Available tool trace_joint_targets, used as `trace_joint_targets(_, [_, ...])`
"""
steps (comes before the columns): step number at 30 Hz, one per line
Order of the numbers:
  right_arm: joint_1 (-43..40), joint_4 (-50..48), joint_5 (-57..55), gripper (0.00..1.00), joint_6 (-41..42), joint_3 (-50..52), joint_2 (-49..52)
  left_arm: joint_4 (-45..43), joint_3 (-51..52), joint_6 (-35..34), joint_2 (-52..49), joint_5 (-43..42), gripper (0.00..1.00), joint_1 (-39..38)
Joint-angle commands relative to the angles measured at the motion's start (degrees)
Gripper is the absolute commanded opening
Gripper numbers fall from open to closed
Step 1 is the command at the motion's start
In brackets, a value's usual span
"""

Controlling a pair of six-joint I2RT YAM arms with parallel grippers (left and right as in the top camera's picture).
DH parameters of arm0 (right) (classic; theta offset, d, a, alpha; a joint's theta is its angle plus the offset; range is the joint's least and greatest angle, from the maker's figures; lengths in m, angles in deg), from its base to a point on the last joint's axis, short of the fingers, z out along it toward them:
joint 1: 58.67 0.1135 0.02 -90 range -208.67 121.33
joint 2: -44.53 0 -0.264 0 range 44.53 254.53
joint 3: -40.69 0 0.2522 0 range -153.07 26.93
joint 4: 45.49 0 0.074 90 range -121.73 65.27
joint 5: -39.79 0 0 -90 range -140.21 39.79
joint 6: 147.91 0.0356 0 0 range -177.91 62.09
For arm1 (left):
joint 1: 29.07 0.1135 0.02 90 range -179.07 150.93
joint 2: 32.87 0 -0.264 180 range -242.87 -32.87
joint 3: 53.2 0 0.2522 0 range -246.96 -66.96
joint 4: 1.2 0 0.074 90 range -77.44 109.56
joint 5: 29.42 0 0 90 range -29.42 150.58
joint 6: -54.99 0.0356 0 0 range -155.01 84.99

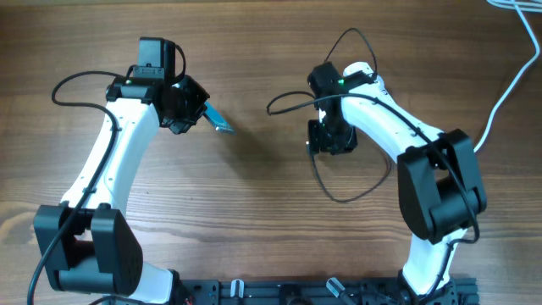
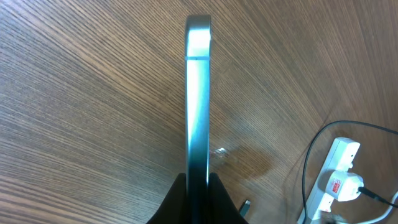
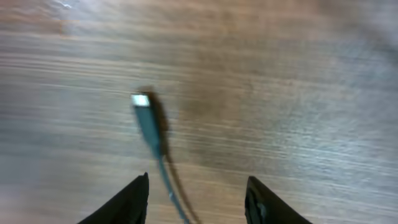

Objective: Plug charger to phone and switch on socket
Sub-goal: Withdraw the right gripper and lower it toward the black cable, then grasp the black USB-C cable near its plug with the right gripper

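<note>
Wood table [image 1: 254, 212]: both arms reach over it.
Left gripper [image 2: 198, 185]: pinching the phone [image 2: 198, 93] at one end, edge-on to the wrist camera.
Right gripper [image 3: 198, 180]: fingers spread, gripping nothing.
Charger [image 3: 144, 115]: blurred tip just ahead of the right fingers; cable runs back between them.
Socket [image 2: 339, 152]: away from the phone, white plug [image 2: 346, 186] seated.

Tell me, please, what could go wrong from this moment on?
The right gripper is open and the charger tip lies ungripped ahead of it; the tip is small, so a grasp may miss. The left gripper holds the phone on edge by one end only, so it may tilt or slip when the tip is pushed in.
</note>
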Motion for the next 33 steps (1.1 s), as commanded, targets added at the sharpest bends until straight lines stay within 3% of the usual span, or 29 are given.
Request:
trace_joint_targets(1, [0.26, 0.66, 3.08, 0.57, -6.05, -2.47, -1.97, -0.24, -0.46, 1.16, 0.11, 0.11, 0.04, 0.11])
trace_joint_targets(5, [1.66, -1.31, 4.39, 0.44, -8.11, -0.44, -1.2, -0.17, -0.46, 1.16, 0.11, 0.09, 0.04, 0.11])
trace_joint_targets(12, [5.6, -4.48, -6.1, 0.37, -1.44, 2.4, -0.24, -0.15, -0.46, 1.16, 0.11, 0.09, 0.04, 0.11])
trace_joint_targets(26, [7.54, -10.95, -9.79, 0.33, -0.63, 7.78, -0.17, 0.5, -0.42, 1.14, 0.11, 0.09, 0.04, 0.11])
trace_joint_targets(33, [7.54, -12.02, -7.69, 0.27, -0.92, 7.82, 1.01, 0.7, -0.42, 1.16, 0.11, 0.07, 0.04, 0.11])
